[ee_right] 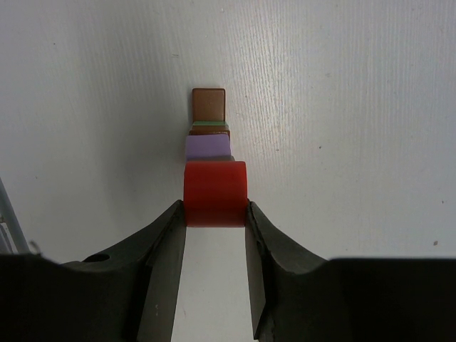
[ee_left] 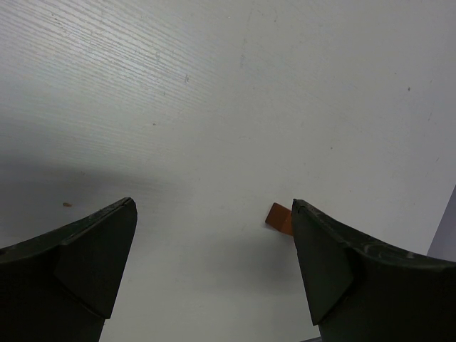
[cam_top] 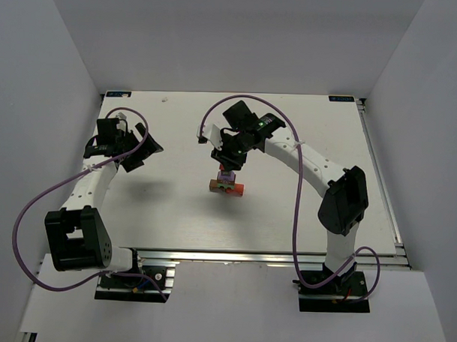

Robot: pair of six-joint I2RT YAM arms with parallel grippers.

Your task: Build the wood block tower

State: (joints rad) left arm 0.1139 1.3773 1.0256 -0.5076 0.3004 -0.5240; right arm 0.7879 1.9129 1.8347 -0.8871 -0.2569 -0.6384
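Observation:
The tower stands mid-table, with a brown bar and a red bar lowest and a lilac block above. My right gripper hangs right over it. In the right wrist view my right gripper is shut on a red block, held just above the lilac block. A green edge and a brown block show below the lilac one. My left gripper is open and empty at the far left; it also shows in its wrist view.
In the left wrist view the tower's brown bar shows on the white table beyond my left gripper's right finger, partly hidden by it. White walls close in the table's left, far and right sides. Purple cables loop over both arms.

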